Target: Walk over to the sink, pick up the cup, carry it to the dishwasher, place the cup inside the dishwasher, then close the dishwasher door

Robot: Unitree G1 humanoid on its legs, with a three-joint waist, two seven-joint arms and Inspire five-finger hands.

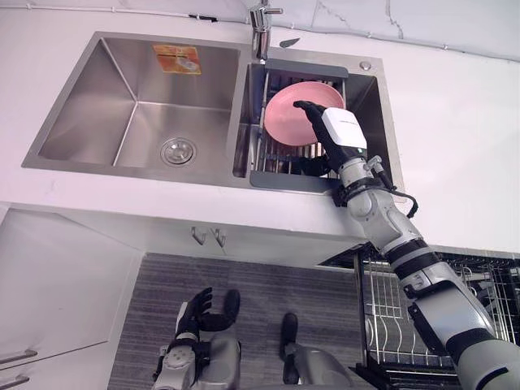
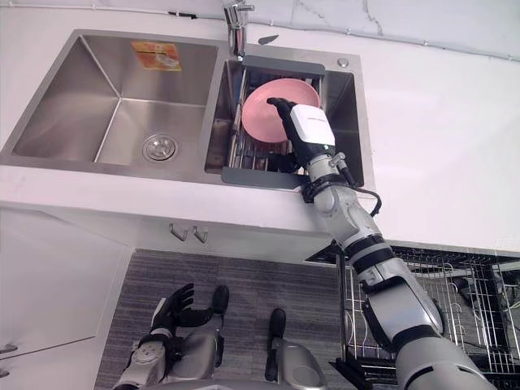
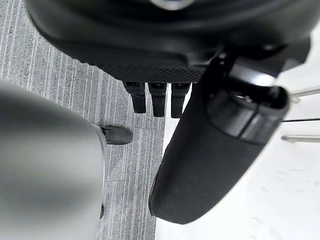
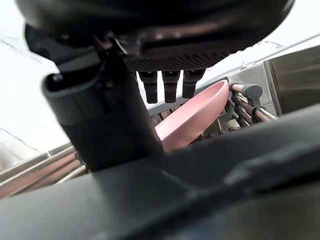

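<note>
Low over the grey striped floor, the robot's left hand is hanging idle with its fingers loosely spread, holding nothing. To the right of it, the dishwasher's silver wire rack is standing pulled out, just beneath the counter's edge. Two small metal cabinet handles are sitting on the white cabinet front above the floor.

Past them, the white countertop is carrying a stainless steel double-basin sink. The wide left basin is showing a round drain in its bottom and an orange sticker on its far wall. The narrower right basin is holding a grey-framed wire drying rack, and in that rack a round pink dish is leaning tilted on its edge — the one piece of crockery in view.

The right arm is extending from the lower right up over the counter, with the right hand lying over the rack in front of the dish. Its fingers are pointing straight out toward the dish's face rather than curling round it; whether they are touching it is hard to tell. The dish is resting in the rack, not in either hand.

Farthest back, a chrome faucet is rising between the two basins.
</note>
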